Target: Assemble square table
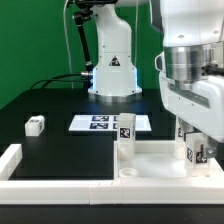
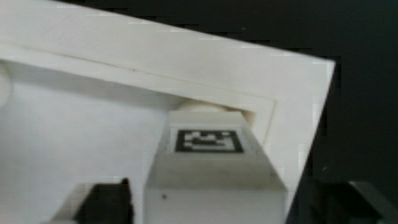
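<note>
The white square slab (image 1: 153, 160) lies at the front of the table, against the low border wall. One white tagged leg (image 1: 126, 137) stands upright on its far edge, toward the exterior view's left. My gripper (image 1: 194, 150) is over the slab's corner at the exterior view's right, with its fingers on both sides of a second upright tagged leg (image 1: 191, 152). In the wrist view this leg (image 2: 210, 142) runs between my dark fingers (image 2: 107, 203) above the slab (image 2: 80, 130). The gripper (image 2: 217, 205) is partly open around it. A third leg (image 1: 34, 125) lies loose at the exterior view's left. The fourth leg stands upright on the slab, just behind my gripper.
The marker board (image 1: 100, 123) lies flat mid-table, behind the slab. The low white border wall (image 1: 60, 184) runs along the front and turns back at the exterior view's left. The robot's base (image 1: 113, 70) stands at the back.
</note>
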Controlling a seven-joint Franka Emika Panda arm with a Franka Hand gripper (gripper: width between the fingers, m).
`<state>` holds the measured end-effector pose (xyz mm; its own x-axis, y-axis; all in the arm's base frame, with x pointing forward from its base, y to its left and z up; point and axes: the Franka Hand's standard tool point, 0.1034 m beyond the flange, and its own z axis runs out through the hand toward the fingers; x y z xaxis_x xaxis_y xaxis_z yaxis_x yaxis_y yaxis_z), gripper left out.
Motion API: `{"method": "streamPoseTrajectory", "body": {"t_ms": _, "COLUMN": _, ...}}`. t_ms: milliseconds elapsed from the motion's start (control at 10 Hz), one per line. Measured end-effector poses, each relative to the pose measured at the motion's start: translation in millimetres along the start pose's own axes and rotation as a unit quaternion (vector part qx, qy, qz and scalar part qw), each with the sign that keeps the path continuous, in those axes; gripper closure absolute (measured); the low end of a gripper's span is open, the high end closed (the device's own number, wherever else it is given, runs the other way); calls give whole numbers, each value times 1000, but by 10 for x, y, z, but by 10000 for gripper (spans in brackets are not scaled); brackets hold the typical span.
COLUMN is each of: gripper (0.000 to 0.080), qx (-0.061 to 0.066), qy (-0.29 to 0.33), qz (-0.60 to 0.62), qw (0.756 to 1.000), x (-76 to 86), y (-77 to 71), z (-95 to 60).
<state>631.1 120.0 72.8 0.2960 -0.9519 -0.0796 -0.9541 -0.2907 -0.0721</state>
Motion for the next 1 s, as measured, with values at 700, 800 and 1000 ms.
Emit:
{"method": "streamPoseTrajectory", "body": {"t_ms": 700, "gripper": 151, "qx": -9, "qy": 28, "qz": -515, "qw": 857, "x": -4, "y": -73, "z": -43}}
{"method": "streamPoseTrajectory", "body": {"t_ms": 800, "gripper": 151, "qx": -10, "qy": 34, "qz": -582, "qw": 813, "x": 15, "y": -76, "z": -39}}
{"method": "streamPoseTrajectory", "body": {"t_ms": 1000, "gripper": 151, "qx": -11, "qy": 37, "qz": -630, "qw": 775, "x": 62, "y": -56, "z": -21}}
